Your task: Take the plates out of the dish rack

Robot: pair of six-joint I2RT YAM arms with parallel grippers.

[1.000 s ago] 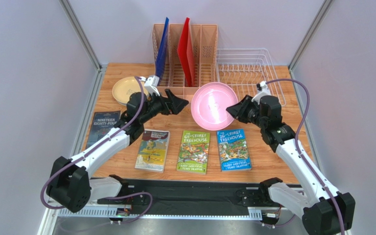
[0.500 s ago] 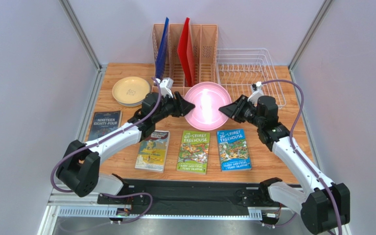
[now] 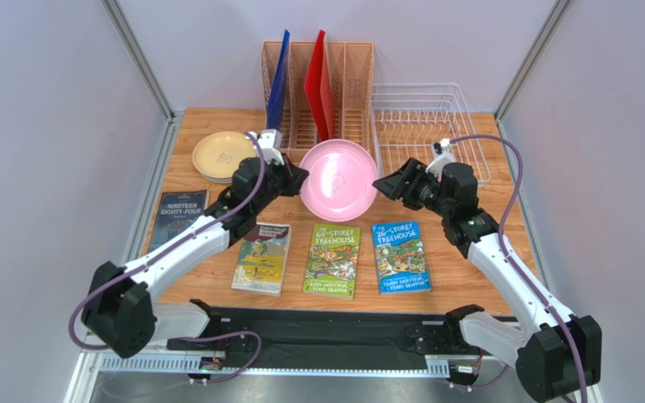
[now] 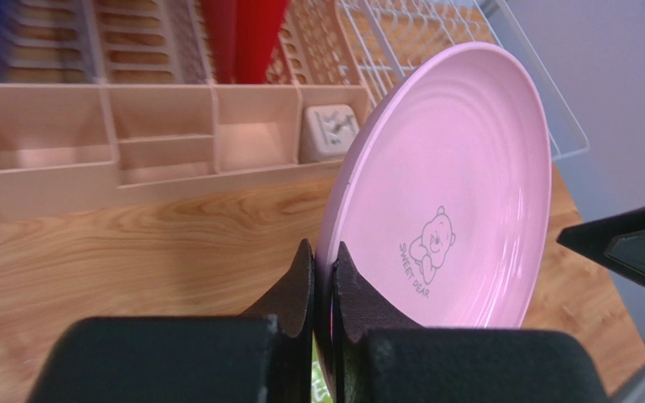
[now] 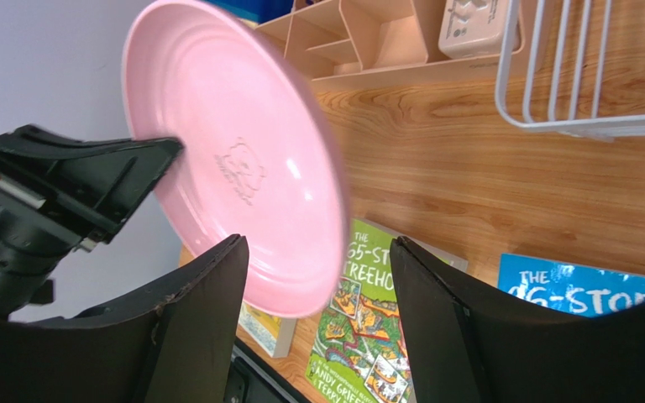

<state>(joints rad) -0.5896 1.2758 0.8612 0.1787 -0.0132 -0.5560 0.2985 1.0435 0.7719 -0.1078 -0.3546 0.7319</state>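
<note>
So, the left gripper (image 4: 322,260) has its fingers squeezed onto the left rim of the pink plate (image 4: 452,193), holding it up on edge and tilted, face toward the camera above. The right gripper (image 5: 317,242) is spread wide just off the plate's right rim; from above it looks a hair apart, and I can't tell for sure if a tip touches.

The plate hangs over a strip of bare wood on the table (image 3: 502,218), with the salmon-pink organiser (image 3: 351,92) just behind it and the row of books in front. The white wire dish rack (image 3: 422,126) sits back right, right beside the organiser. A stack of cream plates (image 3: 225,155) lies flat at back left, near the left gripper; can't tell how many are in it.

Writing: the plate has a little bear drawing and "SWEET BEAR". Below it, the green book (image 3: 332,259) reads "The 65-Storey Treehouse" and the blue book (image 3: 400,256) "The 26-Storey Treehouse". The dark book (image 3: 179,214) at far left says "Nineteen Eighty-Four". The fourth book (image 3: 261,258) is too small to read.

A blue board (image 3: 278,84) and red board (image 3: 319,84) stand upright in the organiser, and a small white block (image 4: 330,133) sits in a front compartment.
</note>
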